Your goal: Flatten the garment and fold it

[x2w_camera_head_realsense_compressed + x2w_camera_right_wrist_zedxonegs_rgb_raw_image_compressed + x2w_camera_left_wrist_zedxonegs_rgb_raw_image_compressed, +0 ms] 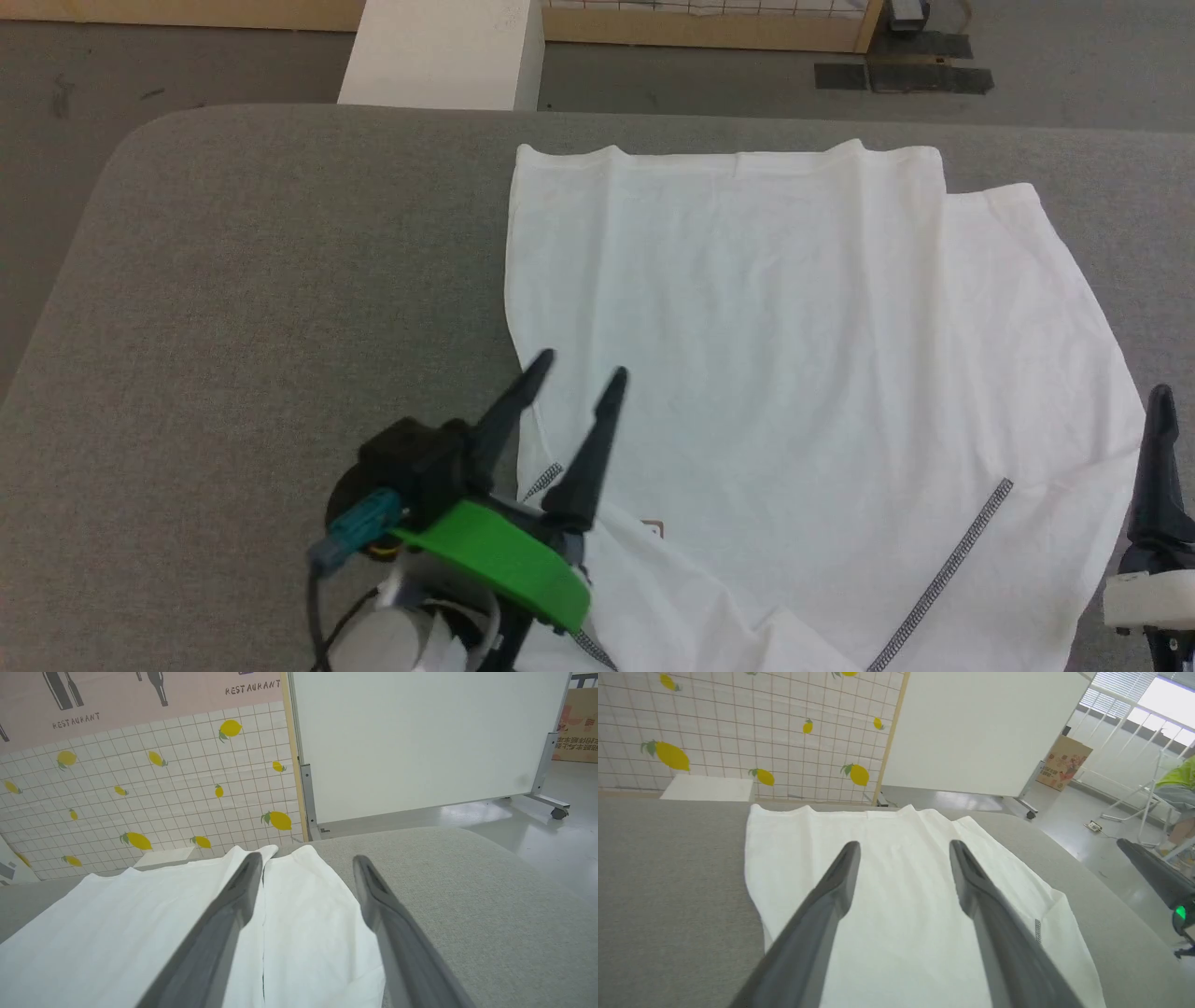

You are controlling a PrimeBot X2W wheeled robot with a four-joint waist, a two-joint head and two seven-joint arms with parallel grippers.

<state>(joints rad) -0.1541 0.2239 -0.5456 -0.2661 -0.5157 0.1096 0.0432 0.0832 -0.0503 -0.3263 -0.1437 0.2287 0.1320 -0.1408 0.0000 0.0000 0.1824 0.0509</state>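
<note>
The shirt (794, 355) lies spread on the grey worktop (280, 280), right of the middle in the head view. Its far hem runs close to the worktop's far edge. The near part runs off the bottom of that picture, so how it ends there cannot be seen. On the right a second layer juts out past the top layer's straight edge. Whether it is a sleeve or a folded flap is hard to tell.

A line of dark stitching (952, 560) crosses the near right part at a slant and is cut off below. A small brown-edged patch (653, 528) peeks out near the left claw (581, 366); a fold covers half of it and its lettering cannot be read.

The left claw stands wide and holds nothing, its fingers over the shirt's near left edge. Its green fitting hides the cloth beneath, and the tips are clear of the cloth. In the right wrist view the right claw (307, 858) is also wide and empty, above the shirt's right border. In the head view one of its fingers shows at the right edge.

A white box (443, 51) stands beyond the worktop, its top cut off. A chair with something green on it stands far right in the left wrist view, partly out of frame.
</note>
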